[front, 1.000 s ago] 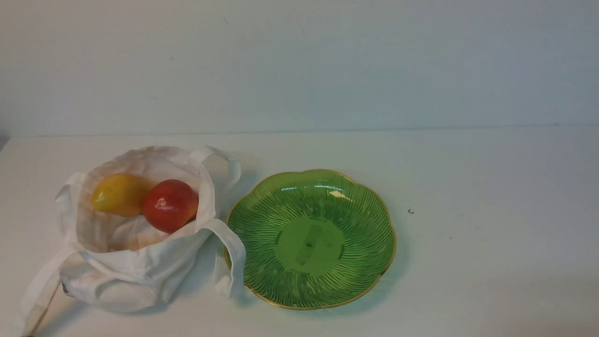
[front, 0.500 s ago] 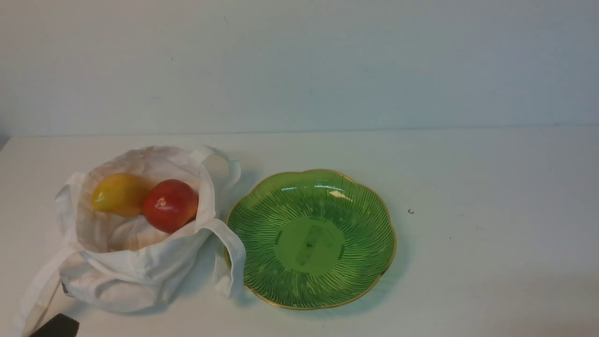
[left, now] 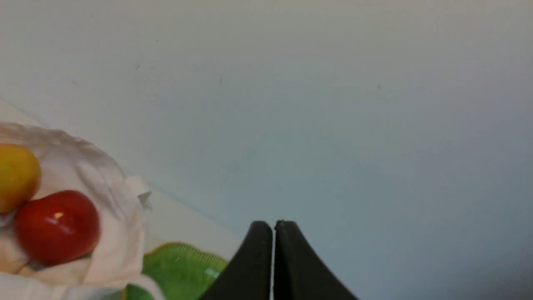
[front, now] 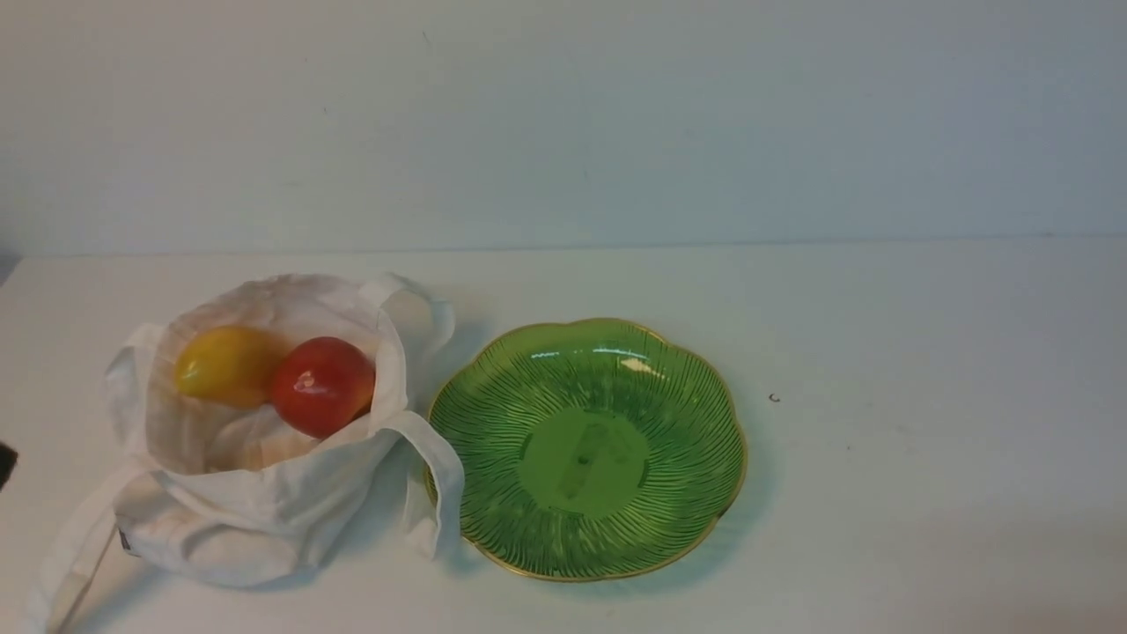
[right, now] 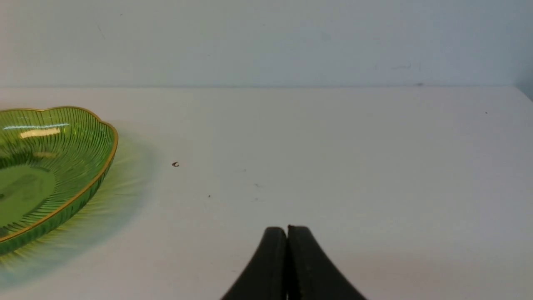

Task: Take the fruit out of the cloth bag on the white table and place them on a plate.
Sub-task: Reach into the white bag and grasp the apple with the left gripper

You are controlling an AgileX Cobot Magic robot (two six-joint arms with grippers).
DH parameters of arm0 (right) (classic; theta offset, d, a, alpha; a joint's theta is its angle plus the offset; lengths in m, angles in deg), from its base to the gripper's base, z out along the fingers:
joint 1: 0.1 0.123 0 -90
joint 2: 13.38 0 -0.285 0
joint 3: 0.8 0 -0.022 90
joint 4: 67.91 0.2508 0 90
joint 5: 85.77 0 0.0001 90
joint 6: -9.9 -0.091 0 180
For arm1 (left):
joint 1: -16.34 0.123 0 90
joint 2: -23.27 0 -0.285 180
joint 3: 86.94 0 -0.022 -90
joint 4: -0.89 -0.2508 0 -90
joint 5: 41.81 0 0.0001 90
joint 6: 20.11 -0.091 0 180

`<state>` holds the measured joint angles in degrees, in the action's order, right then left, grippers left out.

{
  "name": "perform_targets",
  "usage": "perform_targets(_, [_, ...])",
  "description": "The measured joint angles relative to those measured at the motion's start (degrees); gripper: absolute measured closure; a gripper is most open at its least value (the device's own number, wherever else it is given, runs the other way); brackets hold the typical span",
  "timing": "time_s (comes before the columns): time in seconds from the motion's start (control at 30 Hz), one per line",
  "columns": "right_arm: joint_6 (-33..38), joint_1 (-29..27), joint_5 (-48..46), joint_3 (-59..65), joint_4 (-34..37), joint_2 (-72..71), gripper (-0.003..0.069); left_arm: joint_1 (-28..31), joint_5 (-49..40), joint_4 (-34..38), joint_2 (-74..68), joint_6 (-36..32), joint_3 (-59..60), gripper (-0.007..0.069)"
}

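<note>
The cloth bag (front: 264, 502) lies open at the left of the white table (front: 924, 493). Inside it sit the fruit: a yellow mango-like one (front: 227, 365) and a red apple-like one (front: 322, 386), touching each other. The green plate (front: 704, 387) with its gold rim stands empty just right of the bag. My left gripper (left: 273, 225) is shut on nothing and points at the wall, with the red fruit (left: 56, 227) and the bag (left: 116, 216) off to its side. My right gripper (right: 287, 229) is shut and empty over bare table, right of the plate (right: 100, 166).
A dark bit of my left arm (front: 4, 465) shows at the frame's left edge beside the bag. One white strap (front: 436, 480) hangs over the plate's near-left rim. A tiny dark speck (front: 773, 398) lies right of the plate. A pale wall (front: 563, 123) closes the back.
The dark tip of my left arm has gone from the bottom-left corner up to the left edge of the front view. Bag, fruit and plate have stayed put.
</note>
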<state>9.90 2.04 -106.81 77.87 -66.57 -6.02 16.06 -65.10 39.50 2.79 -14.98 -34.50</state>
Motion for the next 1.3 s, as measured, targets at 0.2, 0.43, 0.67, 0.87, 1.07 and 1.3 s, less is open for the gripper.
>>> perform_targets(0.2, [0.0,0.0,0.0,0.0,0.0,0.0,0.0673,0.0,-24.4,-15.99,-27.86,-1.41,-14.89,0.0632])
perform_targets(0.43, [0.0,0.0,0.0,0.0,0.0,0.0,0.0673,0.0,-31.02,-26.49,-57.94,-5.9,-27.78,0.0632])
perform_targets(0.67, [0.0,0.0,0.0,0.0,0.0,0.0,0.0673,-1.58,-31.19,-30.03,-76.83,-7.13,-41.98,0.0632])
perform_targets(0.87, [0.0,0.0,0.0,0.0,0.0,0.0,0.0673,-6.65,-31.59,-34.34,-81.86,-5.85,-49.28,0.0626])
perform_targets(1.07, [0.0,0.0,0.0,0.0,0.0,0.0,0.0673,-11.95,-28.53,-40.76,-87.41,-5.13,-50.42,0.047])
perform_targets(1.3, [0.0,0.0,0.0,0.0,0.0,0.0,0.0673,-12.46,-23.98,-44.22,-88.52,-3.69,-50.47,0.0144])
